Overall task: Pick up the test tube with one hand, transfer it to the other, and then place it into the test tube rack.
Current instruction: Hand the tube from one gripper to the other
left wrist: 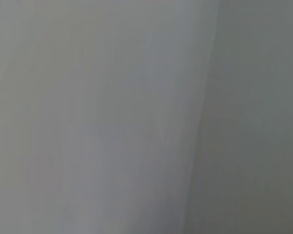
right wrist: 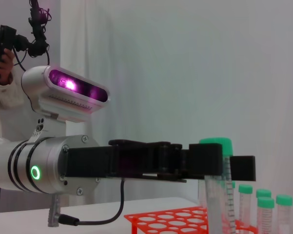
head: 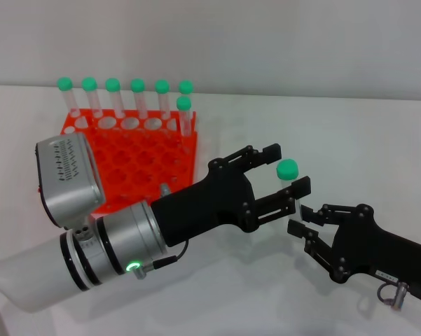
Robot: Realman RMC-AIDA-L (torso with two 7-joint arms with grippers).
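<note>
The test tube [head: 288, 170] stands upright in the air, to the right of the test tube rack [head: 136, 157]. The left claw [head: 288, 176] is open around it just under its green cap. The right claw [head: 302, 231] is closed on its lower part.

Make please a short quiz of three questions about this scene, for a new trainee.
1. True or false: the tube between the two grippers stands upright.
2. Which gripper reaches it from the rack's side? A) left gripper B) right gripper
3. Fill in: the tube's cap is ____.

Key: 1 true; 2 A; 3 green.
</note>
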